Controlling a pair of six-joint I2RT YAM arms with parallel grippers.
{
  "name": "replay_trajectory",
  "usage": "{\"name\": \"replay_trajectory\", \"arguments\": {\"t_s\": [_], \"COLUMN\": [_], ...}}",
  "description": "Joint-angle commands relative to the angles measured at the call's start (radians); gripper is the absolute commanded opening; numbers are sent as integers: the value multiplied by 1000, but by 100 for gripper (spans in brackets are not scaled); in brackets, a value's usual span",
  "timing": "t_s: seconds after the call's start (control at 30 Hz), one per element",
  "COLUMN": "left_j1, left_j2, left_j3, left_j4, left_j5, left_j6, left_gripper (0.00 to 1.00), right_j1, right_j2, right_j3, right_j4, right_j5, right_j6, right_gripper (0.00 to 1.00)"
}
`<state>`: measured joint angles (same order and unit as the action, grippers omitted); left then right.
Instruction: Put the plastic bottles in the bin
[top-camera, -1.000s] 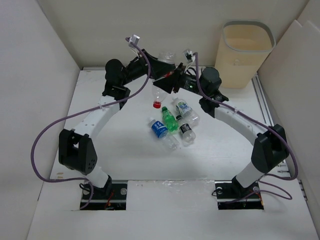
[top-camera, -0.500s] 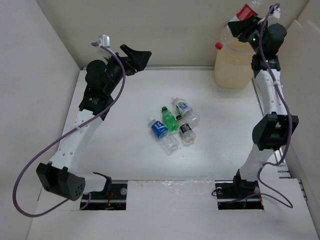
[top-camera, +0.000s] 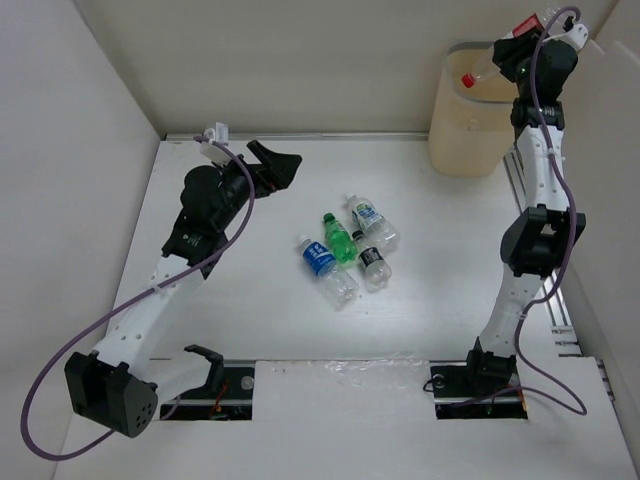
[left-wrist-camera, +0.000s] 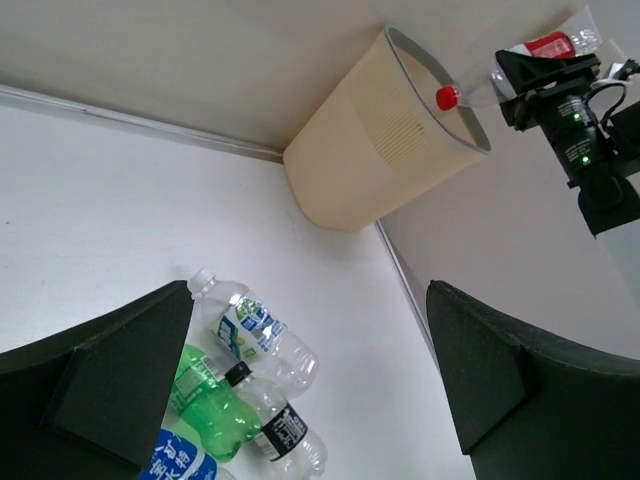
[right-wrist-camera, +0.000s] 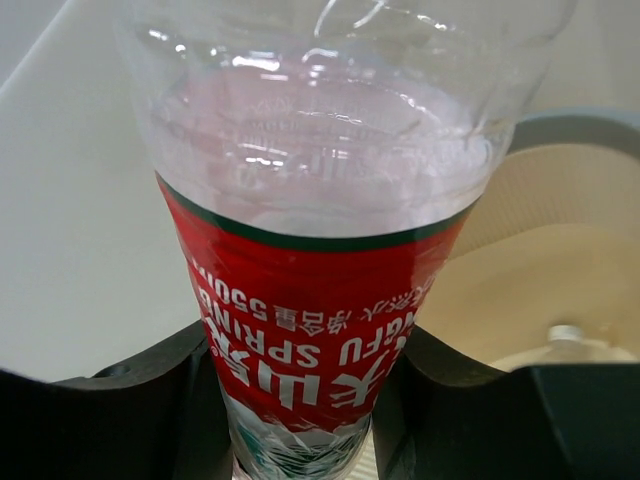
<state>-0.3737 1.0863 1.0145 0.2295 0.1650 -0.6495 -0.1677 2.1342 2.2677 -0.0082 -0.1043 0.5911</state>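
My right gripper (top-camera: 517, 52) is shut on a clear bottle with a red label (right-wrist-camera: 310, 300). It holds the bottle tilted, red cap (top-camera: 467, 80) down, over the open top of the beige bin (top-camera: 468, 140). Another bottle's cap (right-wrist-camera: 565, 335) shows inside the bin. Several bottles lie together mid-table: a green bottle (top-camera: 338, 238), a white-capped bottle (top-camera: 370, 220), a black-labelled bottle (top-camera: 373, 262) and a blue-labelled bottle (top-camera: 325, 265). My left gripper (top-camera: 280, 163) is open and empty, to the far left of this cluster. The left wrist view shows the same bottles (left-wrist-camera: 255, 330) and the bin (left-wrist-camera: 370, 160).
The bin stands in the far right corner against the back wall. White walls close in the table on the left, back and right. A metal rail (top-camera: 515, 190) runs along the right edge of the table.
My right arm carried the red-labelled bottle from mid-table up to the bin and now tips it cap-down over the opening. My left arm drew back to the left and lowered.
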Motion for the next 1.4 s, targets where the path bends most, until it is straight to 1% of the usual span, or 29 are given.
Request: {"name": "replay_trajectory", "arguments": {"t_s": [0.0, 0.03, 0.07, 0.17, 0.23, 0.3, 0.37, 0.4, 0.43, 0.5, 0.57, 0.6, 0.67, 0.73, 0.77, 0.8, 0.83, 0.87, 0.9, 0.97, 1.0, 1.07, 1.17, 1.3, 1.33, 1.37], "left_j1": [-2, -2, -2, -2, -2, -31, -85, -106, -155, -203, -247, -248, -261, -261, -261, -261, -261, -261, -261, -272, -272, -298, -307, -317, -317, -317], "left_j2": [-19, -9, 1, 32, 63, 75, 84, 96, 113, 133, 162, 162, 184, 196, 214, 225, 239, 256, 294, 332, 362, 383, 412, 466, 480, 509], "left_j3": [-19, -19, -19, -19, -5, -5, 4, 4, 4, 13, 4, -13, -39, -59, -59, -59, -59, -59, -48, -37, -37, -37, -60, -70, -70, -70], "left_j4": [58, 48, 48, -19, -70, -136, -179, -211, -228, -287, -332, -344, -360, -381, -395, -395, -395, -410, -410, -424, -424, -424, -409, -409, -421, -421], "left_j5": [13, 4, 4, -24, -47, -123, -198, -214, -237, -319, -320, -320, -320, -334, -334, -334, -343, -343, -332, -314, -314, -314, -323, -323, -323, -312], "left_j6": [-9, -19, -33, -58, -82, -91, -120, -131, -140, -211, -260, -289, -361, -397, -426, -426, -426, -438, -438, -453, -453, -489, -524, -559, -568, -569], "left_gripper": [100, 100, 100, 100, 100, 100, 100, 100, 100, 100, 100, 100, 100, 100, 100, 100, 100, 100, 100, 100, 100, 100, 100, 96, 93, 93], "right_j1": [16, 16, 16, 25, 36, 45, 54, 63, 63, 89, 134, 152, 195, 220, 243, 252, 252, 263, 263, 263, 273, 283, 292, 301, 301, 301], "right_j2": [-24, -23, -23, -14, 7, 19, 20, 9, 9, -34, -95, -123, -181, -291, -334, -420, -462, -497, -551, -580, -580, -589, -609, -645, -645, -661], "right_j3": [73, 73, 85, 107, 156, 209, 210, 210, 210, 210, 168, 146, 52, -57, -203, -279, -359, -505, -566, -663, -712, -741, -781, -809, -819, -832], "right_j4": [-30, -41, -50, -59, -107, -133, -147, -147, -156, -167, -209, -225, -290, -303, -285, -239, -198, -155, -86, -24, -15, -15, -15, -15, -15, -15], "right_j5": [169, 184, 184, 210, 233, 259, 276, 276, 276, 299, 308, 308, 295, 250, 232, 207, 175, 88, 48, -59, -75, -89, -98, -107, -107, -107], "right_j6": [-86, -97, -97, -128, -155, -169, -178, -178, -188, -215, -246, -246, -260, -260, -260, -235, -235, -217, -182, -156, -143, -143, -143, -143, -143, -134], "right_gripper": [21, 41, 99, 100, 100, 100, 100, 100, 100, 100, 100, 100, 100, 100, 100, 100, 100, 100, 100, 100, 100, 100, 100, 100, 100, 100]}}
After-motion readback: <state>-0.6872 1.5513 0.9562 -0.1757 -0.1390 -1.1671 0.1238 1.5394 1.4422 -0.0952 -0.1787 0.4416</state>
